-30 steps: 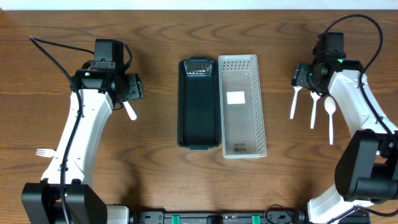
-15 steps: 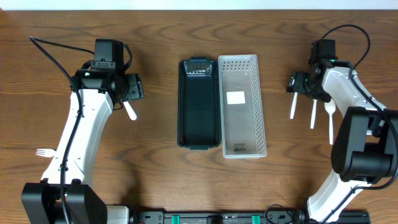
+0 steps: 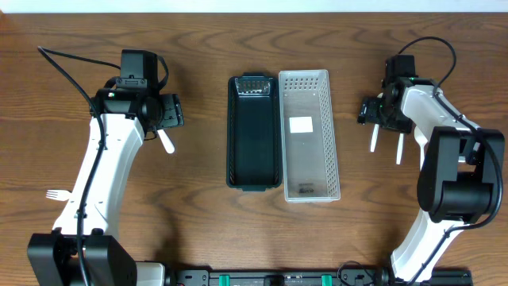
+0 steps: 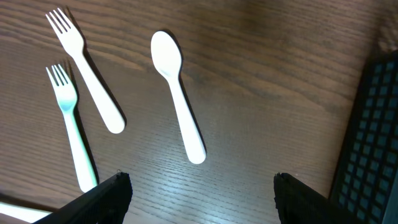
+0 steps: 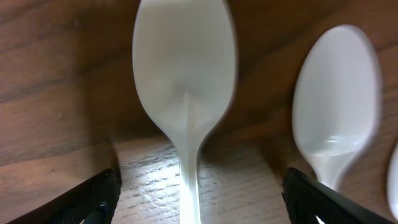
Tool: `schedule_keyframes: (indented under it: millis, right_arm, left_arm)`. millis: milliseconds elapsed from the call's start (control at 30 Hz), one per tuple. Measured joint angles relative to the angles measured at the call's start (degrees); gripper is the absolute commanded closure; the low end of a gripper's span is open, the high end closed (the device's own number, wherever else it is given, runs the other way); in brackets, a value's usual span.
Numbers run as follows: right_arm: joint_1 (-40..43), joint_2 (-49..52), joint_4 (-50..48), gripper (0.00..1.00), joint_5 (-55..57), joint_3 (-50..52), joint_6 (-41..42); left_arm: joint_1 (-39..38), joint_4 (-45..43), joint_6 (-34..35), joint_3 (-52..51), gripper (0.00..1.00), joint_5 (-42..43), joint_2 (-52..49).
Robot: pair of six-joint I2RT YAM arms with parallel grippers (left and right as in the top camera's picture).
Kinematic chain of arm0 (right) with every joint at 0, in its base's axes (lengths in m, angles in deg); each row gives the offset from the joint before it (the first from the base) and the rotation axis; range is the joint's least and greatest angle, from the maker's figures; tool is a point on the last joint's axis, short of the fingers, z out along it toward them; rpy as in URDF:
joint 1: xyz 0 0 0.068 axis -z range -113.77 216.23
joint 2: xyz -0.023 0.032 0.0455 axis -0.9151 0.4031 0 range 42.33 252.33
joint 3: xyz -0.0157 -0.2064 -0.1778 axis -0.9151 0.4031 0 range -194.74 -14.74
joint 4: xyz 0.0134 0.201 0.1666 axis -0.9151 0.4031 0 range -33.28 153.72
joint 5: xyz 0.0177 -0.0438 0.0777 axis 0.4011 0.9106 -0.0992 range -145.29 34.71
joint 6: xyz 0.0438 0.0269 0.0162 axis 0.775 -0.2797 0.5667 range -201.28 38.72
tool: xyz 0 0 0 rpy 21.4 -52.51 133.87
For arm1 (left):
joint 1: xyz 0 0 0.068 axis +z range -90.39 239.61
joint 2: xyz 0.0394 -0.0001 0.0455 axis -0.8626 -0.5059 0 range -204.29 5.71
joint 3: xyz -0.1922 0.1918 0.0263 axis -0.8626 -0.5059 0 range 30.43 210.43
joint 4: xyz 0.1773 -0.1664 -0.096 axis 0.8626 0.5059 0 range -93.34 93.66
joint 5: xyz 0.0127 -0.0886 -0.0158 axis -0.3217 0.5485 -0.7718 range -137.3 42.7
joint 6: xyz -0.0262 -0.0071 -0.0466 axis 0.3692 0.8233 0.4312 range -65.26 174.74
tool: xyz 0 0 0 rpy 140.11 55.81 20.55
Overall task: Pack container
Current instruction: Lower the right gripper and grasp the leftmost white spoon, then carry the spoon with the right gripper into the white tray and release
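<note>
**Right wrist view: fingers astride a spoon, nothing packed yet**

Your right gripper (image 5: 199, 202) hung low over the table (image 3: 198, 48) with its fingers apart. One finger stood on each side of a white spoon (image 5: 183, 68) that lay flat on the wood. It had not closed on anything. A second spoon (image 5: 336, 106) lay just beside the first, and the edge of a third white piece showed at the frame's right border.

Your left gripper (image 4: 202, 196) was also spread and empty. It hovered above another spoon (image 4: 177, 93) and two forks (image 4: 84, 71), with the black tray (image 4: 373, 137) at the edge of its view.

From overhead, that tray and the clear basket (image 3: 308, 135) sat side by side mid-table, well apart from both groups of cutlery. The basket held only a white label (image 3: 301, 124), so in my judgement the packing had barely begun.

Several things could have gone wrong from there:
- The spoon handle was thin and lay flush with the wood. If you closed too high, the pads would likely have slid over it and met on air.
- If you came down too hard, the fingertips could have dug into the table.
- With the neighbour so close, the right-hand finger might have pushed it away or trapped both spoons.
- A pinch near the bowl could have let the spoon swing during the carry and catch the basket's wall.
</note>
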Motion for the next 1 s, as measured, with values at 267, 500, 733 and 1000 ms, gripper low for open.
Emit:
schedule_keyframes:
  millis: [267, 500, 733, 1000]
  right_arm:
    - [-0.02, 0.50, -0.50, 0.58, -1.22, -0.44, -0.44]
    - [-0.11, 0.57, -0.92, 0.88, -1.33, -0.48, -0.52]
    - [-0.13, 0.59, -1.42, 0.99, -1.07, -0.50, -0.42]
    - [-0.81, 1.18, 6.64, 0.99, -0.85, -5.03, -0.39]
  left_arm:
    - [0.00, 0.00, 0.00, 0.00, 0.24, 0.00, 0.00]
    - [0.00, 0.00, 0.00, 0.00, 0.23, -0.02, 0.00]
    - [0.00, 0.00, 0.00, 0.00, 0.23, 0.00, 0.00]
    - [0.00, 0.00, 0.00, 0.00, 0.23, 0.00, 0.00]
